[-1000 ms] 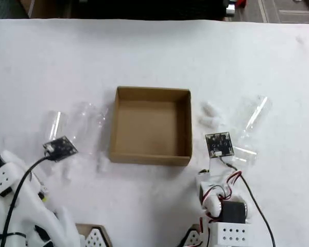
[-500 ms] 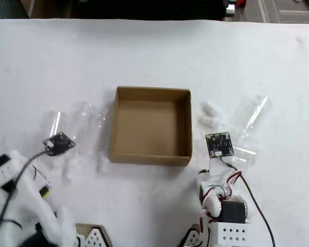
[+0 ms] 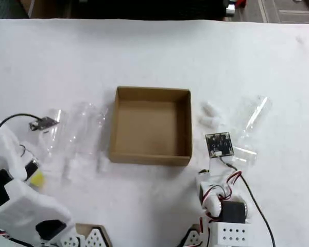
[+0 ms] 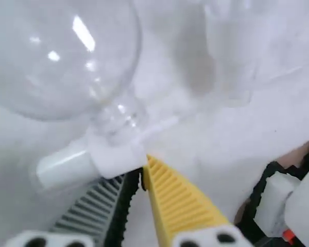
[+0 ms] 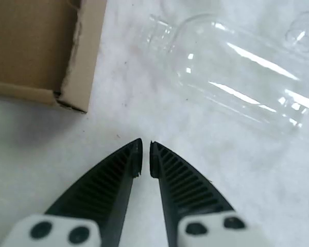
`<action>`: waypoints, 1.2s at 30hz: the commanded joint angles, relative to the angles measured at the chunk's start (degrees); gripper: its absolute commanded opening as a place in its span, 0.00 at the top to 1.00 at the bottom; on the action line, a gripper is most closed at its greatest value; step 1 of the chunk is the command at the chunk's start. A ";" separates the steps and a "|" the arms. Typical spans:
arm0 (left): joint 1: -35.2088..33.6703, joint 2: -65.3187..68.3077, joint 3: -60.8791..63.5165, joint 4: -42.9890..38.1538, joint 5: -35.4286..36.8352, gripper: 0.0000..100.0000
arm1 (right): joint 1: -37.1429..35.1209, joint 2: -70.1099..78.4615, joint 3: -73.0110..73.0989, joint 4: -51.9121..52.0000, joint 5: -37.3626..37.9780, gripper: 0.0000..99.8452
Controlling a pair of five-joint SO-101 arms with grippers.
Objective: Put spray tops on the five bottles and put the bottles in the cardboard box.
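your left end effector [image 4: 142, 174] is pinched closed with nothing in it. its grey and yellow tips sit right next to a white spray top [image 4: 113, 154]. that top is at the neck of a clear bottle [image 4: 56, 51] lying on its side. i cannot tell if it is screwed on or just lying there

your right end effector [image 5: 145, 154] is closed too, with only a thin slit between the tips, and it holds nothing. it hangs over the white surface [image 5: 118, 118], near a corner of the cardboard box [image 5: 77, 77]. a second bottle [image 5: 237, 67] lies just past it, with its open neck toward the box and no top on it

from above, the box stands in the middle of the surface, and no bottle is in it yet. the left bottles [image 3: 85, 128] lie on your left side of it and the right bottles [image 3: 252, 116] on your right side, with small loose tops [image 3: 208, 109] near them

the bottles look thin, light and smooth, so i think they will roll away or squash if you squeeze the belly. take hold close to the neck, where the plastic should be stiffer. the tops look small, hard and light, so pinch one by its round collar and go softly, or it may pop out
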 commanded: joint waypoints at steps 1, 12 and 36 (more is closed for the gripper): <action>1.98 -0.40 -4.57 -1.41 1.23 0.98 | -0.04 -0.40 0.53 0.13 0.44 0.98; 17.01 -0.66 -4.84 -2.29 14.68 0.98 | -0.04 -0.31 0.53 0.13 0.44 0.98; 27.56 -0.75 -13.80 6.33 24.44 0.98 | -0.04 -0.31 0.53 0.22 0.44 0.98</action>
